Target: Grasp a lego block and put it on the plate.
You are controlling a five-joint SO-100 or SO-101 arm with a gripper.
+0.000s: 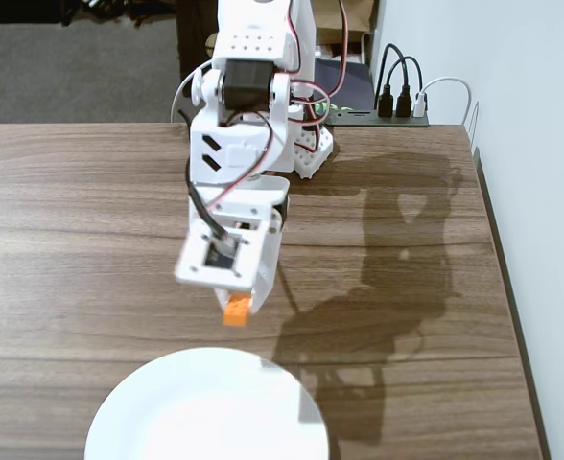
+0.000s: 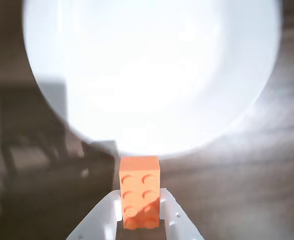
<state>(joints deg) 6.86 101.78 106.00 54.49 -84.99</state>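
Here the gripper (image 2: 139, 220) is closed tight on the lego block (image 2: 139, 190), holding it up in the air. The plate (image 2: 152, 75) sits just ahead of it.

The plate (image 2: 152, 75) lies bare across its whole face; the table (image 1: 71, 240) around the plate is unobstructed.

You've got a glossy white plate (image 2: 152, 75), orange plastic lego block (image 2: 139, 192) w/ studs, matt wood-grain table (image 1: 71, 240), white plastic gripper (image 2: 139, 222).
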